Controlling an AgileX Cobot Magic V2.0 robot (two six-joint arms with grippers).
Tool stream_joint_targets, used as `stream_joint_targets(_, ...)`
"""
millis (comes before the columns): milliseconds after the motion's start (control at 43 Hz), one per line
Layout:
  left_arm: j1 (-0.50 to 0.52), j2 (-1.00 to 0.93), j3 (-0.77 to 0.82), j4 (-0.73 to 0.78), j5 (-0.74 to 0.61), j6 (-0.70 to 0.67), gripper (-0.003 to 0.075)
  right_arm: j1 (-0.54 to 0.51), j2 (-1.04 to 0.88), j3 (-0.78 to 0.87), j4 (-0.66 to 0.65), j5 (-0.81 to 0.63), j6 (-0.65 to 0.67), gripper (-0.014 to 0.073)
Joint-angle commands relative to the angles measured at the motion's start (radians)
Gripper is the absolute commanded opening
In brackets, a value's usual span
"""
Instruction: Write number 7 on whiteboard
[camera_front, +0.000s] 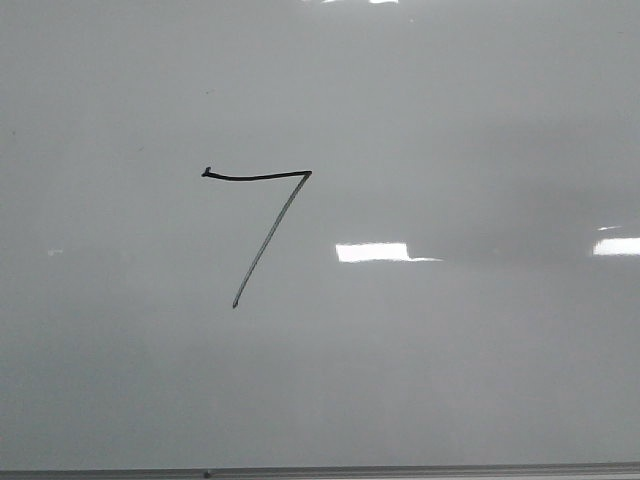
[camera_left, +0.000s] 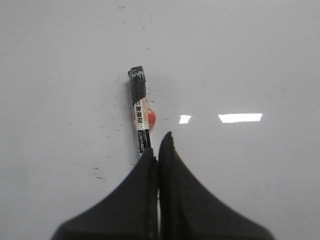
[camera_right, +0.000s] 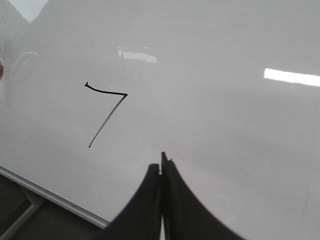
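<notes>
The left tool (camera_left: 158, 150) is pressed together, empty, a marker (camera_left: 140, 112) lying just beyond it. The right tool (camera_right: 162, 165) is together too. The number 7 (camera_front: 262, 215) stands complete on the whiteboard (camera_front: 480, 380); the task looks finished.

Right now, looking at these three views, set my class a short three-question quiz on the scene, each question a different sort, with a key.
1. True or false: the number 7 is already drawn on the whiteboard.
2. Which stroke looks fainter: A) the top stroke, B) the slanted downstroke?
3. Fill in: the marker lies by the ____ gripper, not the right gripper.

Key: 1 true; 2 B; 3 left.
</notes>
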Motion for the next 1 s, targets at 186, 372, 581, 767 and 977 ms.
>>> stream_joint_targets(186, -0.005, -0.014, 0.003, -0.008, -0.090, -0.009, -0.0020, -0.004, 0.003, -0.027, 0.023, -0.047, -0.003, -0.0069)
stream_joint_targets(372, -0.005, -0.014, 0.003, -0.008, -0.090, -0.009, -0.0020, -0.004, 0.003, -0.027, 0.023, -0.047, -0.003, -0.0069)
stream_joint_targets(581, -0.005, -0.014, 0.003, -0.008, -0.090, -0.009, -0.0020, -0.004, 0.003, -0.027, 0.023, -0.047, -0.003, -0.0069)
stream_joint_targets(767, -0.005, -0.014, 0.003, -0.008, -0.090, -0.009, -0.0020, -0.004, 0.002, -0.013, -0.021, -0.125, -0.002, -0.0069)
stream_joint_targets(977, -0.005, -0.014, 0.003, -0.008, -0.090, -0.009, -0.0020, -0.052, -0.057, 0.101, -0.293, -0.277, 0.268, -0.0069)
